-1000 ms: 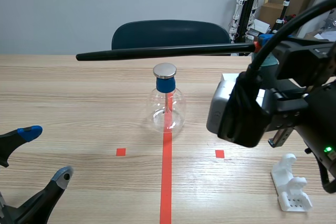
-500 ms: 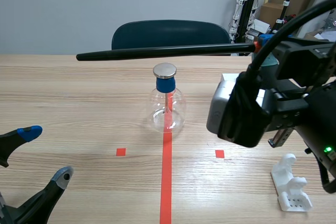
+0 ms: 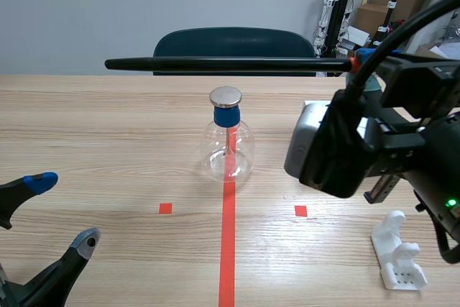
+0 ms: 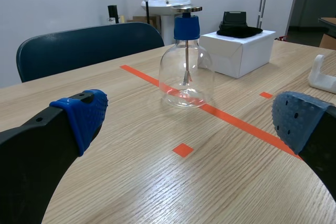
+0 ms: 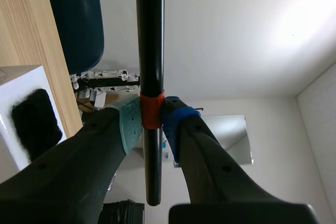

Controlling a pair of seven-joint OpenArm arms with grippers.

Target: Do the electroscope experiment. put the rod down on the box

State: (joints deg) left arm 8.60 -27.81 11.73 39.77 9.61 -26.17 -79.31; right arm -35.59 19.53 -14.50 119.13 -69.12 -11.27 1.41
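Holding the black rod (image 3: 215,65) level in the air, high above the metal cap of the electroscope flask (image 3: 227,141) and well clear of it, with the thin end reaching out past the flask toward the left arm's side. Clenches the right gripper (image 5: 152,116) on the rod at its orange band (image 5: 152,111), one grey-green pad and one blue pad pressed against it from either side, the rod's short butt end poking out behind the fingers. Has the rod not yet on the white box (image 4: 239,51), set on the table (image 3: 108,141) just beside the flask on the right arm's side, mostly hidden behind that arm in the scene view, with a black cloth (image 4: 239,27) lying on its top. Stands the flask upright on the long orange-red tape line, blue stopper and thin stem inside the clear glass. Rests the left gripper (image 3: 63,210) low and nearer the robot than the flask, on the left arm's side, fingers spread wide with nothing between the pads. Shows a white plastic stand (image 3: 397,253) on the table on the right arm's side of the flask, nearer the robot than the box. Shows a dark blue chair (image 3: 233,44) behind the flask at the table's far edge.
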